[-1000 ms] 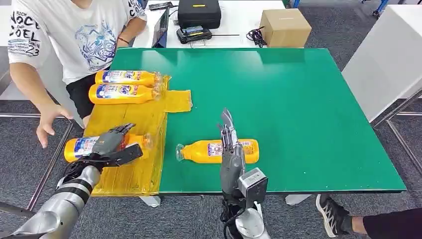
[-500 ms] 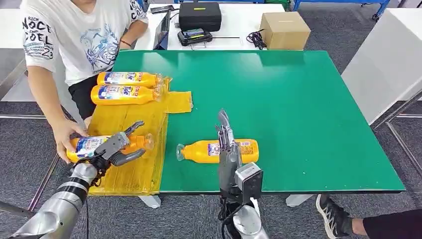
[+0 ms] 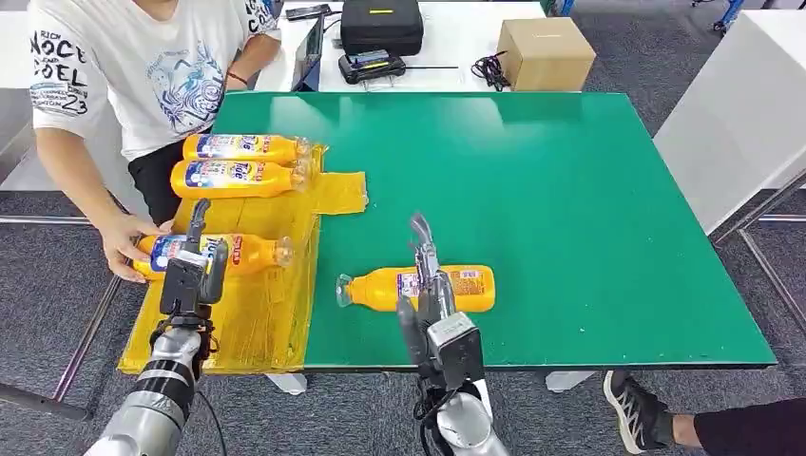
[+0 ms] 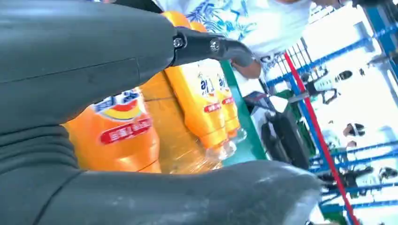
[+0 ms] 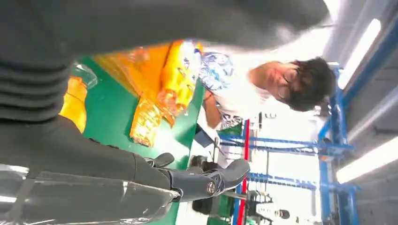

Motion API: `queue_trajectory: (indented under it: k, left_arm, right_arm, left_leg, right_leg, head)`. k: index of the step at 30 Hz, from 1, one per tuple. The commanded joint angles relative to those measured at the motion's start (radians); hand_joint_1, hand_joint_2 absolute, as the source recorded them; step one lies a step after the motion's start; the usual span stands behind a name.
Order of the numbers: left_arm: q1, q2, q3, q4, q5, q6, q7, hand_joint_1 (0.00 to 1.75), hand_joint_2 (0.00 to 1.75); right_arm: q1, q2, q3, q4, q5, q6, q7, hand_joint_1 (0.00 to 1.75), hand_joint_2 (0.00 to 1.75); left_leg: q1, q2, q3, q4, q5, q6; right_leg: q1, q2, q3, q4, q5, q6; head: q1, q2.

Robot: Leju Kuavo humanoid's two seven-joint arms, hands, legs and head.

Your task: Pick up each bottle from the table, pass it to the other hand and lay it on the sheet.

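**Third bottle down on sheet, right hand lining up on the last one**

I'm seeing the left hand [image 3: 193,271] at lower left of the head view, fingers spread and pointing up, holding nothing. It's sitting just in front of the orange plastic detergent bottle with the blue-and-white label [image 3: 220,253], which is lying on its side on the yellow crinkled plastic sheet [image 3: 249,323]. A person's hand [image 3: 124,249] at the left edge is touching that bottle's base, probably steadying or straightening it.

Two more orange bottles [image 3: 242,163] are lying side by side at the sheet's far end, upper left, caps toward the green table top [image 3: 570,209]. Same orientation each time, so I'm reading it as rows.

The last orange bottle [image 3: 418,288] is lying on the green, lower centre, cap toward the sheet. The right hand [image 3: 428,275] is hanging over its middle, fingers extended and apart, nothing grasped; I can't tell whether it's touching. I'm judging this as the pre-grasp for the next pickup.
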Motion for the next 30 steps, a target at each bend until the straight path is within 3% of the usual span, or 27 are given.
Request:
queue_trajectory:
  k: [1,8,16,18,23,30]
  left_arm:
    - [0.071,-0.069,0.048,-0.248,0.144,0.054,-0.02,0.0,1.75]
    - [0.159,-0.091,0.005,-0.33,0.246,0.042,-0.019,0.0,1.75]
    - [0.166,-0.091,0.0,-0.33,0.25,0.05,-0.02,0.0,1.75]
    - [0.178,-0.087,-0.016,-0.321,0.232,0.052,-0.02,0.0,1.75]
    - [0.215,-0.096,-0.036,-0.288,0.204,0.046,-0.008,0.0,1.75]
    - [0.182,-0.099,-0.045,-0.212,0.197,0.028,0.003,0.0,1.75]
  right_arm:
    - [-0.084,-0.082,-0.022,0.086,0.147,-0.054,0.085,0.0,1.75]
    - [-0.215,-0.193,-0.114,0.258,0.405,-0.09,0.269,0.0,1.75]
    - [-0.211,-0.184,-0.134,0.267,0.416,-0.078,0.254,0.0,1.75]
    - [-0.229,-0.199,-0.132,0.285,0.46,-0.079,0.297,0.0,1.75]
    - [-0.332,-0.243,-0.122,0.446,0.509,0.04,0.38,0.0,1.75]
    - [-0.403,-0.23,-0.017,0.587,0.517,0.137,0.366,0.0,1.75]
  left_leg:
    - [0.002,0.003,0.001,0.0,-0.002,-0.001]
    - [0.001,0.001,-0.002,-0.001,0.0,-0.001]
    - [0.001,0.001,-0.002,0.0,-0.002,-0.002]
    - [0.0,0.001,-0.003,0.0,-0.001,-0.001]
    - [0.001,0.003,-0.001,0.0,-0.001,-0.001]
    - [0.002,0.002,-0.001,0.0,-0.001,-0.002]
  right_leg:
    - [0.002,0.002,0.001,-0.001,0.0,-0.002]
    - [0.001,0.001,-0.002,-0.002,0.0,-0.001]
    - [0.002,0.0,-0.001,-0.002,-0.001,-0.002]
    - [0.001,0.001,-0.003,-0.001,0.0,-0.001]
    - [0.001,0.002,-0.001,-0.002,0.0,-0.001]
    - [0.002,0.001,0.0,-0.002,0.0,-0.002]
  head:
    - [0.0,0.0]
    - [0.0,0.0]
    - [0.0,0.0]
    - [-0.001,0.0]
    - [-0.001,0.0]
    - [0.0,0.0]
